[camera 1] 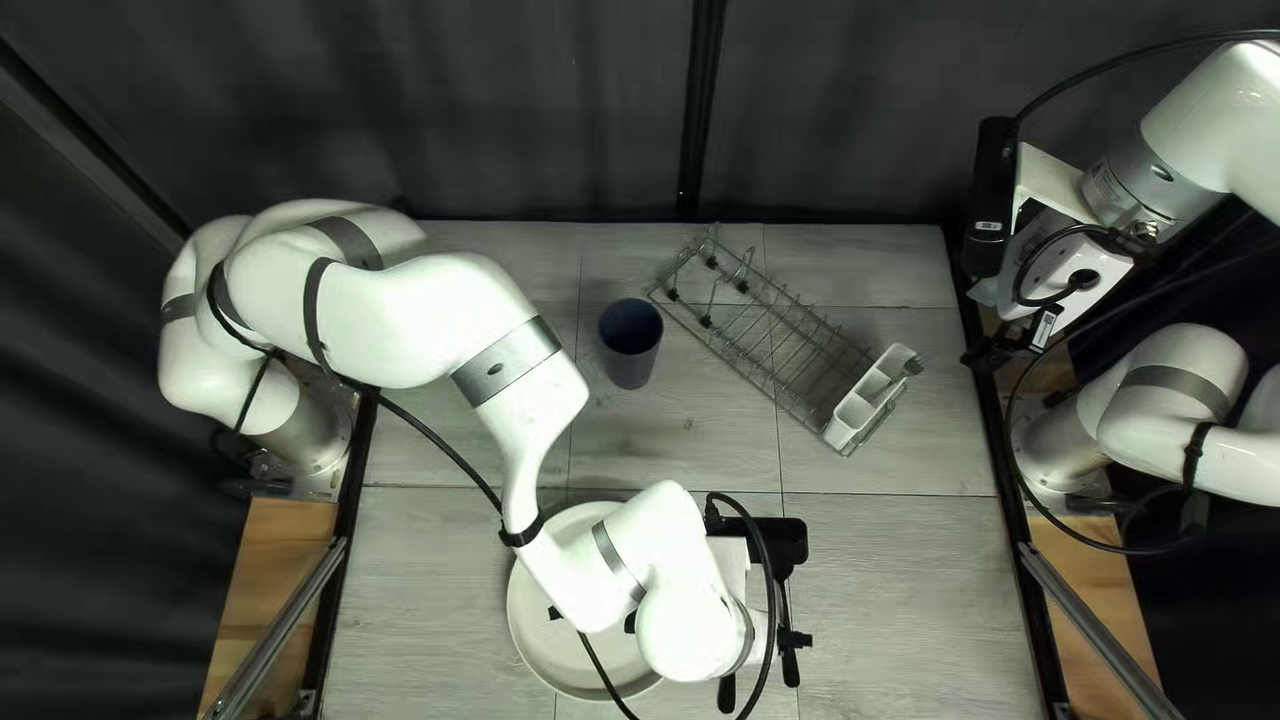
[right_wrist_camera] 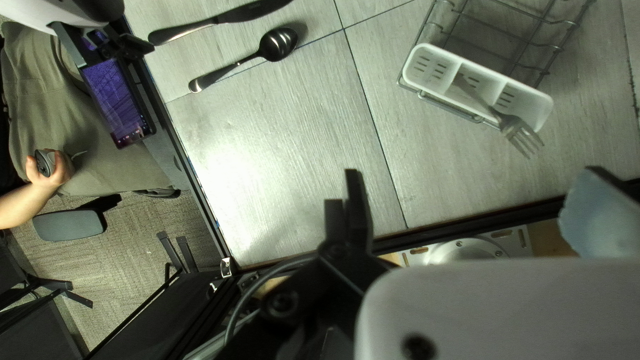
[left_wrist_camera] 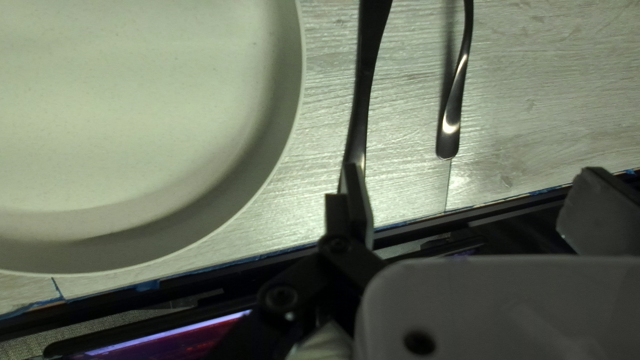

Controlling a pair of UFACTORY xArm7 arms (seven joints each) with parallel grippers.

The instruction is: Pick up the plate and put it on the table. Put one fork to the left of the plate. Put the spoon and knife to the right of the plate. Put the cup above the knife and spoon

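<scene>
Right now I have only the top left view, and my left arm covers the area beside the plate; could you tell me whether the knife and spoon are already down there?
Observer: Yes. The right wrist view shows the knife and the spoon lying flat on the table, side by side and apart.
Operator: Thank you. Does the knife overlap the plate?
Observer: No. In the left wrist view the knife lies beside the plate, clear of its rim, with the spoon beyond it.
Operator: And where is the fork?
Observer: The fork sits in the white caddy, with its tines poking out of one end.
</scene>
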